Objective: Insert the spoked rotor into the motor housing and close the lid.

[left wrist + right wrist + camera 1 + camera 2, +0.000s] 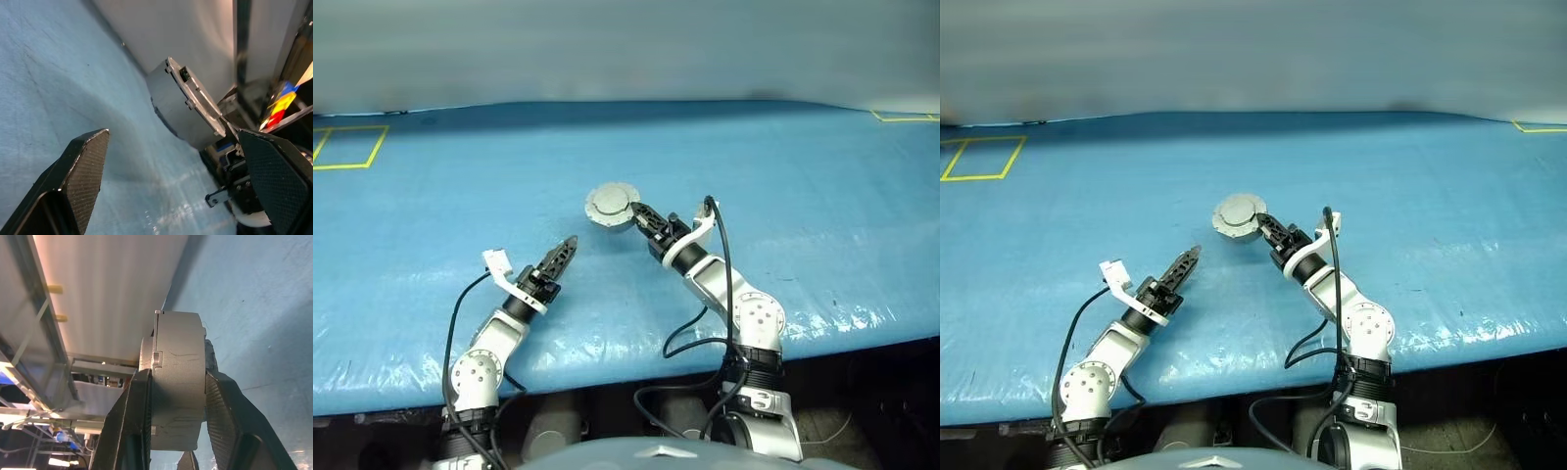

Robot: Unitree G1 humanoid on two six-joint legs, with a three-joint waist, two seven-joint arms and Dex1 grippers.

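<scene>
Left eye view: my right gripper (637, 210) pinches the closed housing (611, 206) by its edge, one finger on each flat face, holding it over the middle of the blue table (803, 196) with the plain grey lid (200, 100) shut on it. My left gripper (570, 244) hovers near the housing, not touching it, with fingers spread wide and nothing between them, pointing toward it from my left.

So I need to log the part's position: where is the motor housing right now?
The motor housing, lid shut, sits near the middle of the blue table in the head views, clamped in the right tool, with the left tool open and apart, nearer the robot.
</scene>
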